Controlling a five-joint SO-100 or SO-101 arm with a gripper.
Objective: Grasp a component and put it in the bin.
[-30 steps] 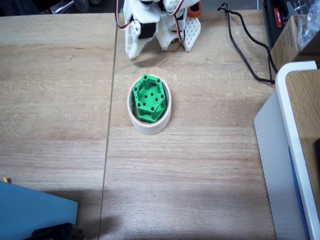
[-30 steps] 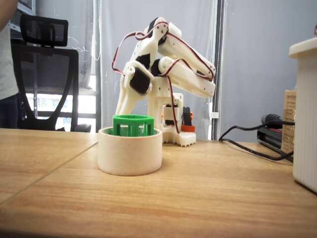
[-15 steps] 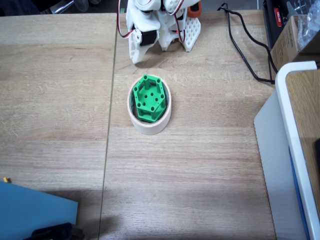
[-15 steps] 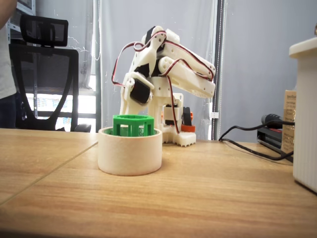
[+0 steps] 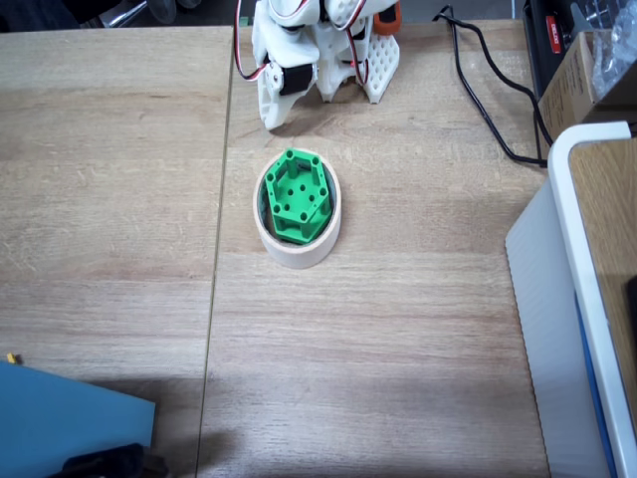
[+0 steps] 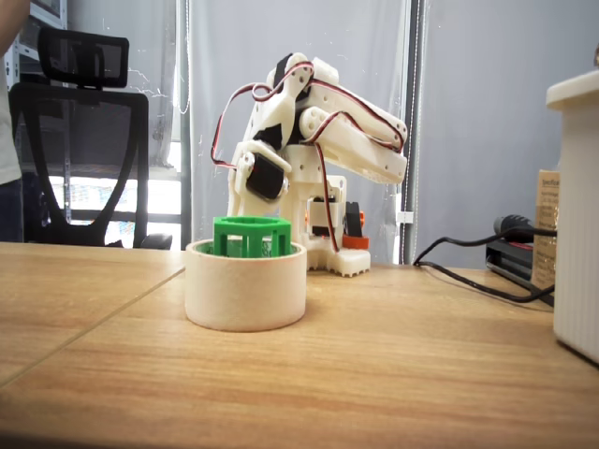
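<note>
We see the green component (image 5: 295,202) sitting inside the bin (image 5: 297,251), the cream tape ring, out in the middle of the wooden table (image 5: 398,319). From the side, the component (image 6: 249,235) pokes up above the bin's (image 6: 246,288) rim, leaning a little within the ring. The gripper (image 5: 276,115) is folded back by the white arm (image 6: 323,140) at the far edge of the table, just behind the bin, and nothing sits between its fingers. We cannot tell from either fixed view whether its jaws are parted or closed. From above, the component lies straight in front of the gripper, a short stretch of table between them. A black cable (image 5: 488,110) snakes along the right, near a white-rimmed container (image 5: 587,259).
</note>
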